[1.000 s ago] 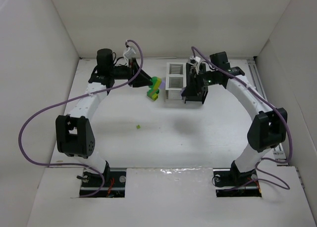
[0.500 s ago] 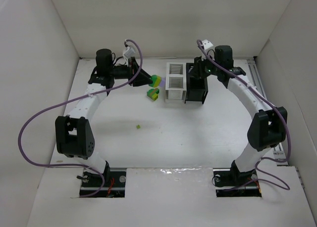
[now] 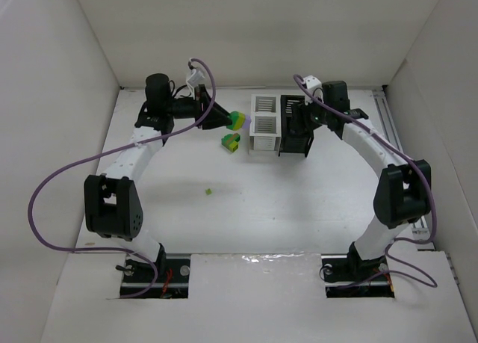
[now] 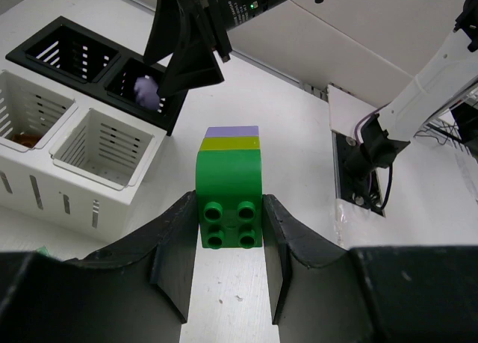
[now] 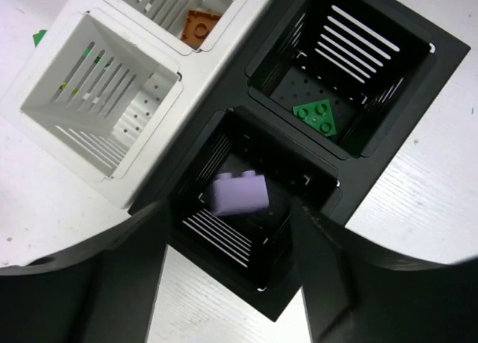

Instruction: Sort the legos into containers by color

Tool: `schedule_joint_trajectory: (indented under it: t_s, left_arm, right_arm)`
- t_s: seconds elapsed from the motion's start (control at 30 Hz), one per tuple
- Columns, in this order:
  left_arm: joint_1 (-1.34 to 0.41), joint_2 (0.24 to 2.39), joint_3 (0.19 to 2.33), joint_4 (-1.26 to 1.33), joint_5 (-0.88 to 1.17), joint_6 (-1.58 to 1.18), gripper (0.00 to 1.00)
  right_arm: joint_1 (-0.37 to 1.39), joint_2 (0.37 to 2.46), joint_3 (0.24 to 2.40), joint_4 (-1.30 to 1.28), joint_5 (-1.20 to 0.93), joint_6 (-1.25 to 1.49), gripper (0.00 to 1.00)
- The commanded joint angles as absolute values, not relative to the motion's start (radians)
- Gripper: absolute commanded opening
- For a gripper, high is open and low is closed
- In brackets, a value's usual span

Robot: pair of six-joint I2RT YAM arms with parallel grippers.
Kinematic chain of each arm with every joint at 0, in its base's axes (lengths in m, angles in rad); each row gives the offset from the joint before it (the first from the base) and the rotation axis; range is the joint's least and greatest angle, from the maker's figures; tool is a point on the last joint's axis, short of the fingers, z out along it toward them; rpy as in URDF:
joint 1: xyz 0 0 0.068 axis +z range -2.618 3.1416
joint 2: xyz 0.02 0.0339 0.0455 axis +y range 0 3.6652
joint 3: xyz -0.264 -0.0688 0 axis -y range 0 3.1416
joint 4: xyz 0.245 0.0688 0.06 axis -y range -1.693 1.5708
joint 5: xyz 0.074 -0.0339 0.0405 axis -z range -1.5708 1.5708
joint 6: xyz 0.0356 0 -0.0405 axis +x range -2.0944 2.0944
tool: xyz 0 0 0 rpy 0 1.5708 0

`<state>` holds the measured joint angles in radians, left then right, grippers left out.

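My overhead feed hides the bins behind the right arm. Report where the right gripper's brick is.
Observer: The right gripper stands open. The lavender brick is loose in a black bin, touching neither finger.
Operator: Give me the second black bin.
Observer: One green brick lies on its floor.
Operator: Now the left gripper.
Observer: It is shut on a stack: a green block nearest the wrist, then a yellow-green layer and a lavender layer.
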<state>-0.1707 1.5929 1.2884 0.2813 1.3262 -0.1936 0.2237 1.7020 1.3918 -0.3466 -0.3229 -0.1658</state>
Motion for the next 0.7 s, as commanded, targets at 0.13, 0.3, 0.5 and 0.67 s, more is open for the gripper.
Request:
schedule_joint_trajectory:
  t_s: [0.13, 0.3, 0.5, 0.67]
  left_arm:
    - [-0.178, 1.563, 1.284, 0.354, 1.342, -0.210, 0.00]
    - [-0.199, 1.563, 1.284, 0.354, 1.364, -0.210, 0.00]
    - [-0.218, 1.563, 1.284, 0.385, 1.416, -0.210, 0.00]
    - [-0.227, 1.563, 1.275, 0.394, 1.468, -0.177, 0.00]
  right_arm:
    - [0.207, 1.599, 1.401, -0.285, -0.389, -0.196, 0.85]
    - [0.161, 1.505, 1.401, -0.325, -0.877, -0.284, 0.80]
    - [0.277, 1.627, 1.689, -0.795, -1.219, -0.478, 0.78]
    - [0.344, 1.775, 1.862, -1.205, -1.229, -0.814, 0.84]
